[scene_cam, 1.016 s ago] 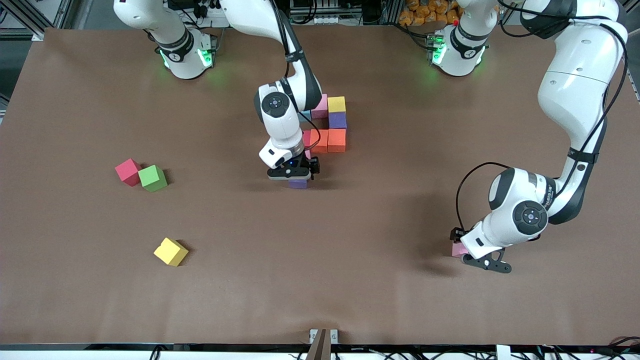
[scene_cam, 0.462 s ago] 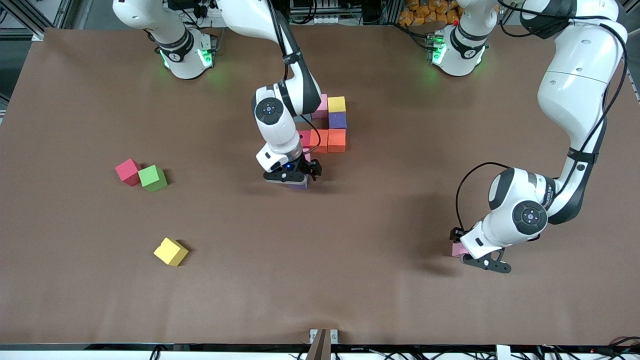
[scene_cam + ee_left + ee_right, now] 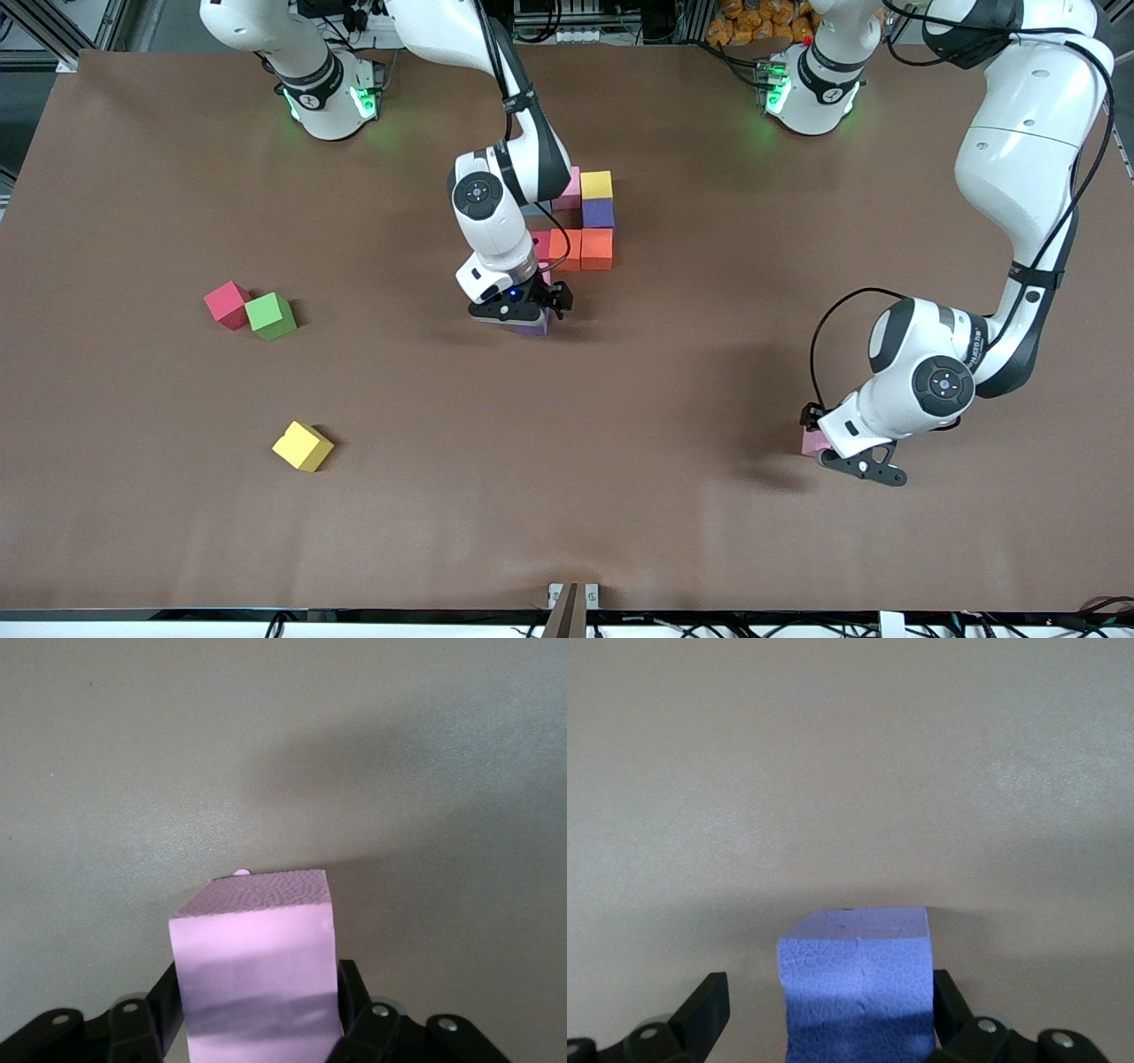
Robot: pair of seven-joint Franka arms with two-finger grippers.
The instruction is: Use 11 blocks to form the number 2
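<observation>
Readable text: almost none

The only lettering in view is a short dark printed mark on the white wrist link of the left arm (image 3: 972,347) in the front view, set beside its black joint band; the characters are too small to make out, so neither a brand nor a number can be read from it. The foam cubes, the brown table cover (image 3: 620,496) and both wrist views carry no writing, labels or signs that can be read.
</observation>
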